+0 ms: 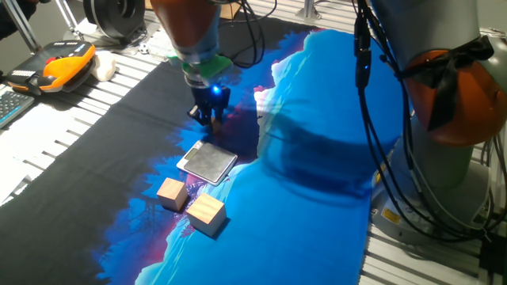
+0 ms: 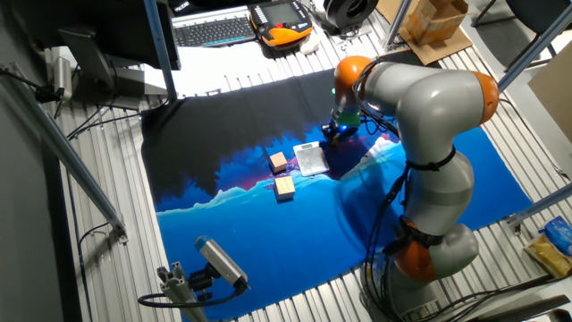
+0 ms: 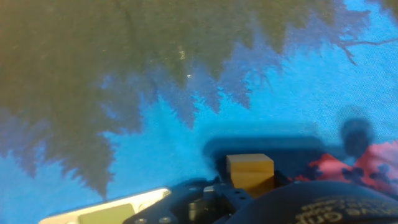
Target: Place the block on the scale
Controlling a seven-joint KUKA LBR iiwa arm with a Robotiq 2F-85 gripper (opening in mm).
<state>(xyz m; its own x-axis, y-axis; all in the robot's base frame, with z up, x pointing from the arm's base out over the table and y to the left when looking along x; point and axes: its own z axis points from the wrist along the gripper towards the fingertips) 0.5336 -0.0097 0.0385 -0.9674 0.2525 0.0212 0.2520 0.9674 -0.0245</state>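
Showing its fingertips in both fixed views, the pincer hangs above the desk.
Hand view shows the block clamped between them, beside the scale.

The cloth over the table is bright blue on one side and black on the other, the two meeting in a jagged, tree-like edge tinged purple and pink. The scale has a dark grey top with a white rim. Two larger cubes are pale wood brown. The block looks yellowish tan in the hand view. The arm is silver-grey with orange joints, and a green ring sits above the gripper, which glows blue.
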